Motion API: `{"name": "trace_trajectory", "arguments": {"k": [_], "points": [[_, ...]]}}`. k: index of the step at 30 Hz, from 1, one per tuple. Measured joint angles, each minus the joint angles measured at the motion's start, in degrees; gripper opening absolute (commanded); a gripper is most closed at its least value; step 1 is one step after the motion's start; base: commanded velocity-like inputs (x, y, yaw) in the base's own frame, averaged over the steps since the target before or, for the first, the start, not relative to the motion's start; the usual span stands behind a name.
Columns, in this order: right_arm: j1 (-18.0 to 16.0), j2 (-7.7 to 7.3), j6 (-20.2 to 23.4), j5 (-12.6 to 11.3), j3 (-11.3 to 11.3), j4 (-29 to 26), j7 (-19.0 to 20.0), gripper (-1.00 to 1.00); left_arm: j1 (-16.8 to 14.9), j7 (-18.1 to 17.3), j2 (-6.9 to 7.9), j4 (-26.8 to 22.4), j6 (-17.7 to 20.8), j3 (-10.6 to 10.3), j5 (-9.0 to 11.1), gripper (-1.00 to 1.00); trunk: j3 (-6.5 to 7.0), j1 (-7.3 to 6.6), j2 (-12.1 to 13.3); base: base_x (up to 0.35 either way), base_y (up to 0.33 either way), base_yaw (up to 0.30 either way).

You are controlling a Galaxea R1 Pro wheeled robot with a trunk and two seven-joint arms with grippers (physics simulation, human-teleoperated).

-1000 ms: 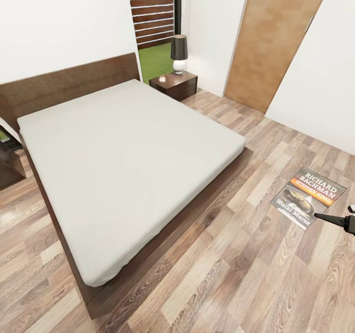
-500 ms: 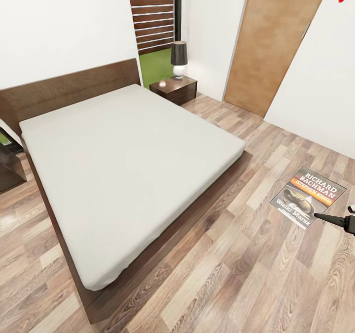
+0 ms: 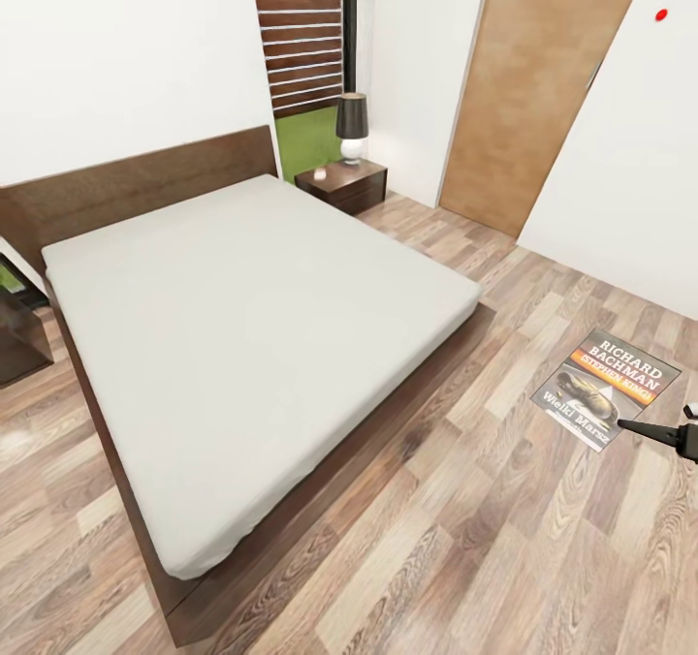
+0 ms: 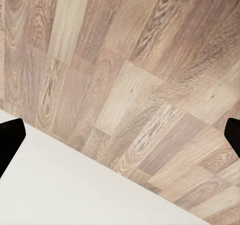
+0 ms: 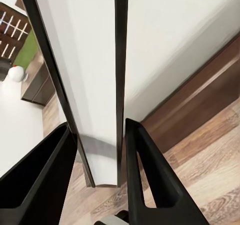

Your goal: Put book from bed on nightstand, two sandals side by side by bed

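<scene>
Head view: our right gripper (image 3: 669, 432) pinches the book (image 3: 607, 388) at its edge above the floor (image 3: 465, 539), well apart from the bed (image 3: 252, 335) and the nightstand (image 3: 341, 184). Left wrist view: we see left gripper (image 4: 120, 135) fingers (image 4: 10, 135) spread wide over floor. Right wrist view: fingers (image 5: 150, 180) clamp the book's edge.

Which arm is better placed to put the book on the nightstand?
The right. Its tool grips the book by an edge, so it probably only has to carry it to the nightstand beyond the bed. The left tool is open and holds nothing.
</scene>
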Motion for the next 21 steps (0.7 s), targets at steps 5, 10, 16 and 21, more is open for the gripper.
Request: {"name": "trace_trajectory", "arguments": {"k": [5, 10, 16, 21], "points": [[0.0, 0.02, 0.0, 0.01, 0.0, -0.03, 0.0, -1.0, 0.0, 0.0, 0.0, 0.0, 0.02, 0.01, 0.0, 1.0, 0.46, 0.0, 0.0, 0.0, 0.0, 0.0], [0.0, -0.01, 0.0, 0.02, 0.0, 0.0, 0.0, -1.0, 0.0, 0.0, -0.16, 0.0, -0.01, 0.01, 0.0, 1.0, 0.93, 0.0, 0.0, 0.0, 0.0, 0.0], [0.0, 0.02, 0.0, -0.01, 0.0, -0.02, 0.0, -1.0, 0.0, 0.0, -0.46, 0.0, -0.02, 0.04, 0.07, 1.0, 1.48, 0.0, 0.0, 0.0, 0.0, 0.0], [0.0, -0.02, 0.0, 0.02, 0.0, 0.0, 0.0, -1.0, -0.01, 0.0, -0.55, 0.0, -0.02, 0.03, 0.07, 1.0, 1.95, 0.0, 0.0, 0.0, 0.0, 0.0]]}}
